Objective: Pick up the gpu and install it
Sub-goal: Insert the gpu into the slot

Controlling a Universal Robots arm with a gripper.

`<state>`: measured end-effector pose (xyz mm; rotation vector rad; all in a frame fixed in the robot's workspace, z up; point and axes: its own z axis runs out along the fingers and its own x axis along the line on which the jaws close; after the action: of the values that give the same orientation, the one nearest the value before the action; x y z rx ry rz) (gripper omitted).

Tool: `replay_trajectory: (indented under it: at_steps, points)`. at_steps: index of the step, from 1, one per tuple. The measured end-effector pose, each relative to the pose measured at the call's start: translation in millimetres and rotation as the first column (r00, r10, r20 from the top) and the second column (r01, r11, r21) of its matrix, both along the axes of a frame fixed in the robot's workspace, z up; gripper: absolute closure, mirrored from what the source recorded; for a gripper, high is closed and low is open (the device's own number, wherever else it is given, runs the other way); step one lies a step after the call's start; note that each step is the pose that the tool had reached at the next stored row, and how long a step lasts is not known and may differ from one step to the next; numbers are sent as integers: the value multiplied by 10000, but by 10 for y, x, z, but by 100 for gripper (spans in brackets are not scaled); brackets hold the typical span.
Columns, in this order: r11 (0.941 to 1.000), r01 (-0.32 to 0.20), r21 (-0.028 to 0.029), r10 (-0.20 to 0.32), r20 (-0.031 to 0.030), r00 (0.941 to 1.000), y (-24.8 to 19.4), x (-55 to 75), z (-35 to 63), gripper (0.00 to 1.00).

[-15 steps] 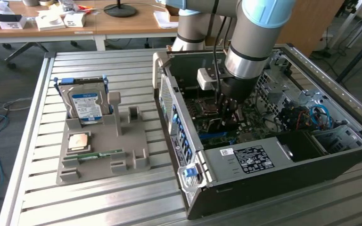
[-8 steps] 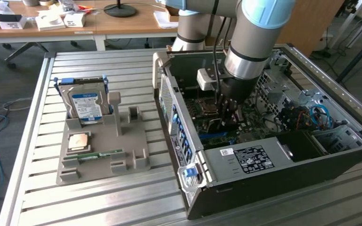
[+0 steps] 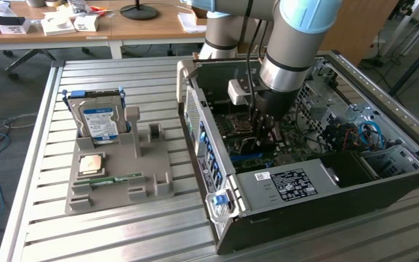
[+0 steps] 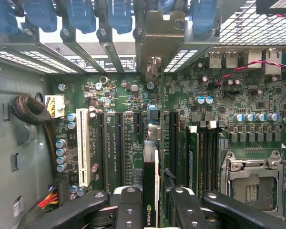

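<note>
The gpu (image 4: 149, 174) is gripped edge-on between the partly closed fingers of the gripper (image 4: 153, 210); it is held over the motherboard (image 4: 257, 100), among the expansion slots. Whether the card is touching a slot cannot be told; the gripper is seen inside the open computer case (image 3: 203, 131).

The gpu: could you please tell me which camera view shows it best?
The wrist view: the gpu stands edge-on between the jaws above the motherboard, with its silver bracket clear. In the exterior view the arm, reaching into the computer case, hides nearly all of it.
</note>
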<state>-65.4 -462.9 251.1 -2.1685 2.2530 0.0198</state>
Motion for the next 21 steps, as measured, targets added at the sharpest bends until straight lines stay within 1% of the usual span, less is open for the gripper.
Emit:
replay_trajectory:
  at_steps: [2,21]
  points:
    - [10000,1,0,-1,0,10000,11,0,0,73]
    - [10000,-10,2,10,-1,10000,24,-2,-18,73]
